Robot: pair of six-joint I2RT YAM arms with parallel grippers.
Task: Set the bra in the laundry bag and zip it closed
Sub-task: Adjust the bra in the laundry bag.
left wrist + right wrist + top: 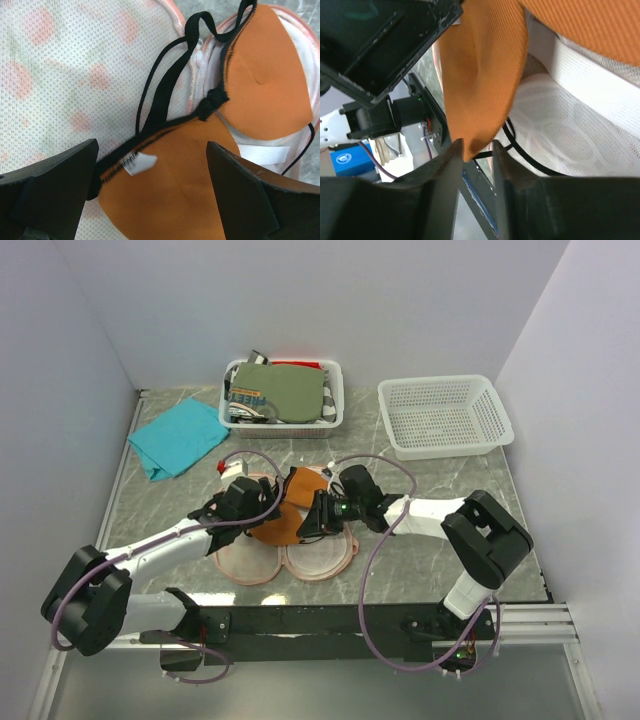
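Bracketing the bra (485, 75) cup's edge, right jaws stand narrow.

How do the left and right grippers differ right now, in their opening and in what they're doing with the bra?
The left gripper stands wide open, while the right gripper has its fingers nearly together. The left holds nothing and hovers over the bra; the right is closing on the edge of one orange cup. Shared: both sit close together at the bra, over the open laundry bag.
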